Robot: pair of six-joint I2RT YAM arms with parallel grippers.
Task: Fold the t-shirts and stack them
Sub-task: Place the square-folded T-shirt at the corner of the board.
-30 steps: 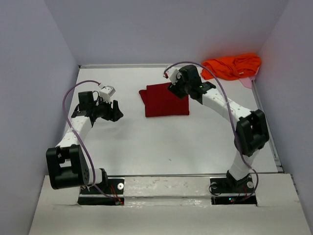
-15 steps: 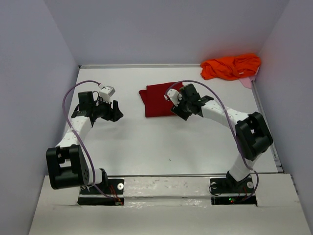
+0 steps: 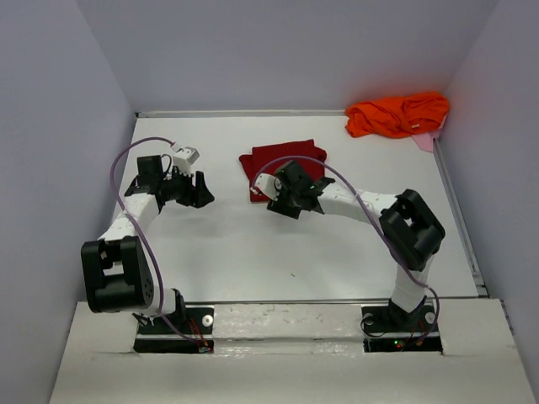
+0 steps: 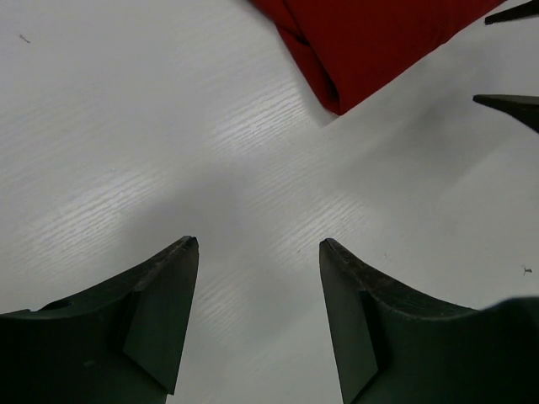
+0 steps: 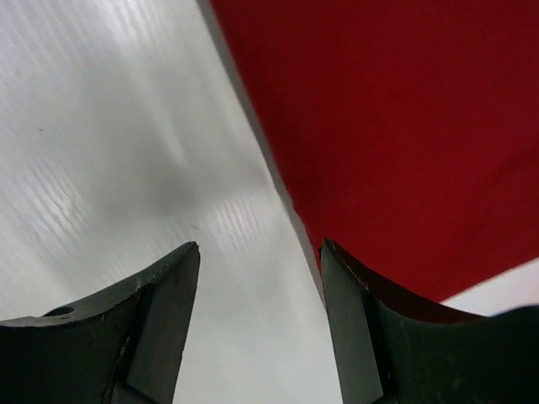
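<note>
**Both grippers open; red t-shirt folded at centre, orange t-shirt bunched in the far corner**

The jaws of the right gripper (image 5: 259, 246) are seen spread apart, with nothing held between them. In the right wrist view, bare white table (image 5: 101, 126) fills the gap and the left half of the frame. The red t-shirt (image 5: 396, 126) fills the upper right, and its edge runs down to the right-hand finger. Whether that finger touches the cloth cannot be told.

The jaws of the left gripper (image 4: 258, 242) are likewise held apart and empty over bare table. A folded corner of the red t-shirt is seen at the top of that view, well clear of the fingertips.

In the overhead view, the red t-shirt is found a little above the middle of the frame, folded into a flat, roughly square shape. Its lower middle part is covered by the right gripper. The left gripper is placed at the centre left, apart from the cloth.

The orange t-shirt (image 3: 396, 115) is seen in the upper right, crumpled and unfolded against the back corner. A small pink piece (image 3: 425, 141) shows at its lower right edge.
</note>
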